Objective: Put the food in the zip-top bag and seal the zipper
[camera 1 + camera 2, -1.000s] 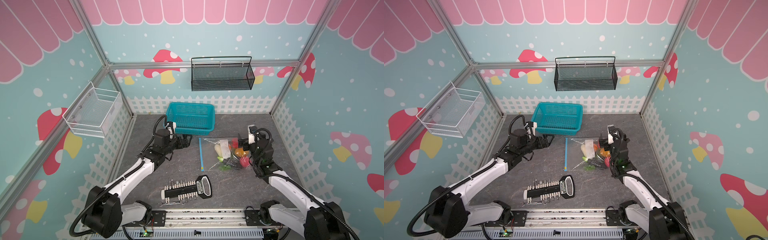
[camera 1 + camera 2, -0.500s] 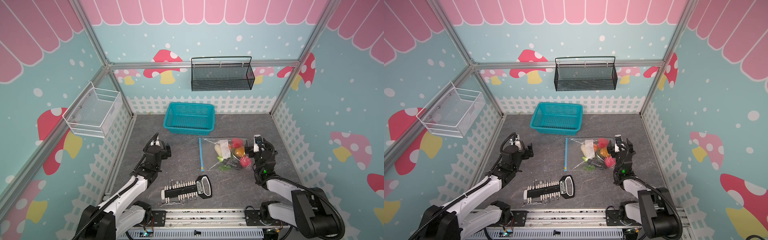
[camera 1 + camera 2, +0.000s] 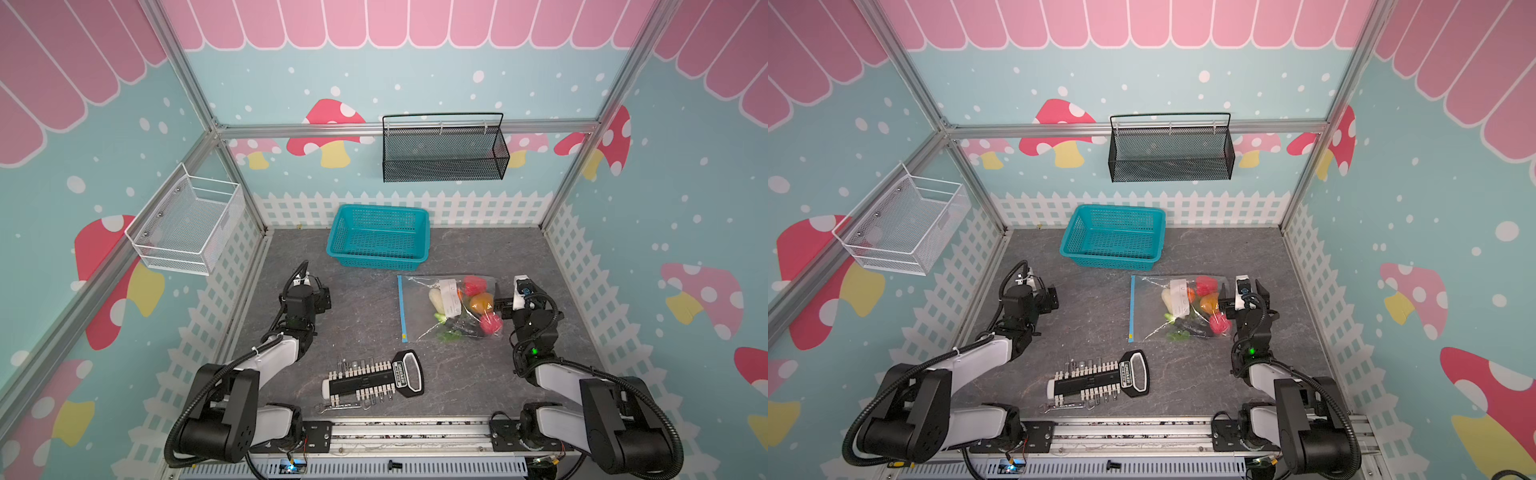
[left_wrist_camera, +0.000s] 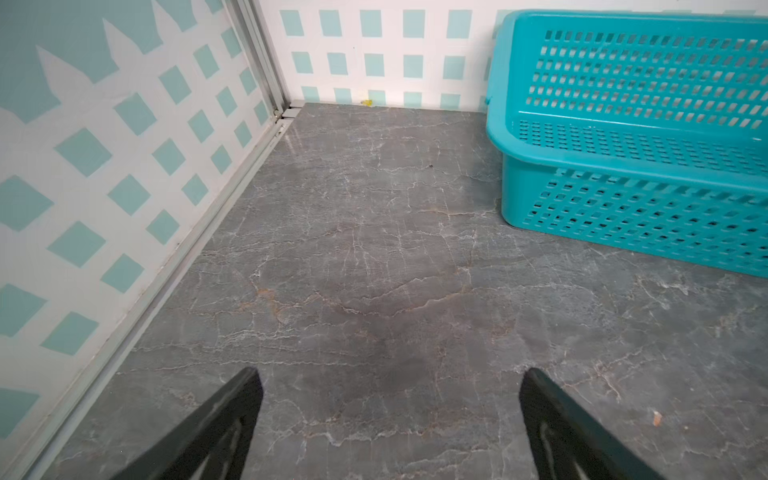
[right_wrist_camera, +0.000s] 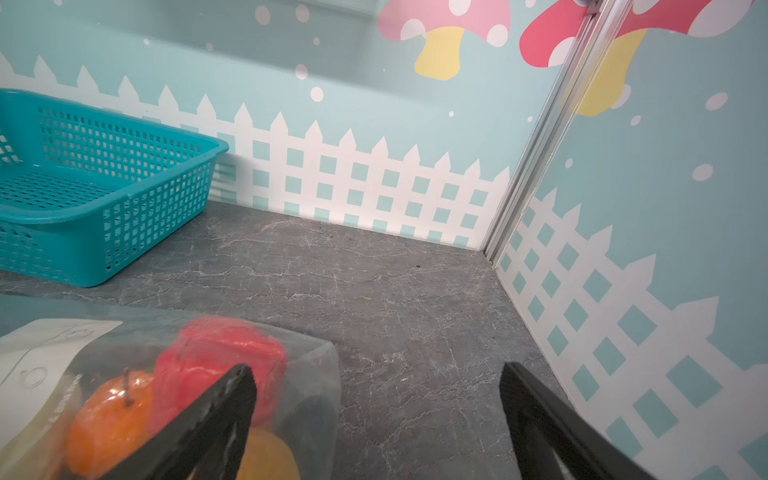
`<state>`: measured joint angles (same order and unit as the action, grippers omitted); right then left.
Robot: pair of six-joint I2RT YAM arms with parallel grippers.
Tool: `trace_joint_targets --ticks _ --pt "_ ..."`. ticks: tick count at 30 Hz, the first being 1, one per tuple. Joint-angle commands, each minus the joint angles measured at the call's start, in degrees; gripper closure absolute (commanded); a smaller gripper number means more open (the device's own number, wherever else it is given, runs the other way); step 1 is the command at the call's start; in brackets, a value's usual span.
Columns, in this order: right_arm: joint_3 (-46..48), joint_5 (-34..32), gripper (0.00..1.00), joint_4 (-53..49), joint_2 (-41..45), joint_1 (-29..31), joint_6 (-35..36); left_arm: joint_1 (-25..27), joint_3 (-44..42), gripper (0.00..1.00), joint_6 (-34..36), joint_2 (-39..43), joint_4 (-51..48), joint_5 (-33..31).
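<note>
The left gripper [image 4: 390, 372] hangs with its jaws wide apart and nothing between them, over bare table, well apart from the bag. The zip-top bag [image 3: 415, 297] lies flat, right of the middle, with its zipper [image 3: 401, 307] on the side toward the left arm. The food [image 3: 482, 302] seems to be all inside. Whether the strip is pressed shut along its whole length, I cannot tell. The right gripper [image 5: 376, 368] is wide open too and holds nothing, just beside the bag's closed end. I judge the work is near its end: this arm should draw away without catching the film. If a gap is left, pinch at the yellow tab [image 3: 404, 336] and press along the strip. The table [image 3: 361, 316] is grey, stone-patterned and flat, and a bit set [image 3: 361, 380] lies at its front. A white wire basket [image 3: 187, 224] hangs on the left wall, a teal basket [image 3: 378, 262] stands at the back, and a black mesh basket [image 3: 442, 151] hangs above it.
</note>
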<state>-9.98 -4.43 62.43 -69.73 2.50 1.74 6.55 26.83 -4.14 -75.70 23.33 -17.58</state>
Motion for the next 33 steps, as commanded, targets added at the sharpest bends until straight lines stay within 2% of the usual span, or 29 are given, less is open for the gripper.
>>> trace_joint_targets --ticks 1,9,12,18,25,27,30,33 --pt "2.9 0.8 0.05 3.6 -0.1 -0.2 -1.9 -1.5 -1.2 0.04 0.8 -0.7 5.9 3.8" --pt "9.2 -1.5 0.05 19.5 -3.8 -0.2 0.6 -2.7 -5.3 0.05 1.5 -1.7 18.1 5.2" --pt "9.5 -2.1 0.05 22.3 -6.4 -0.2 0.6 -3.6 -6.2 0.06 1.5 -4.4 22.6 6.3" --pt "12.0 -4.3 0.06 35.3 -15.2 -0.3 0.1 -4.3 -7.5 0.09 0.6 -11.1 31.4 5.6" --pt "11.3 -9.3 0.02 38.0 -19.1 -0.3 -2.2 -4.4 -7.6 0.05 0.3 -12.0 32.9 5.4" --pt "10.4 -9.9 0.02 35.3 -18.3 -0.4 -2.8 -4.5 -7.3 0.01 0.2 -12.2 32.6 4.8" --pt "7.6 -10.5 0.02 28.1 -16.9 -0.7 -3.4 -4.6 -6.4 0.01 -1.4 -12.1 30.7 0.9" --pt "7.0 -10.4 0.04 27.4 -17.1 -0.7 -3.3 -4.6 -6.2 0.01 -1.4 -12.2 30.5 0.9"
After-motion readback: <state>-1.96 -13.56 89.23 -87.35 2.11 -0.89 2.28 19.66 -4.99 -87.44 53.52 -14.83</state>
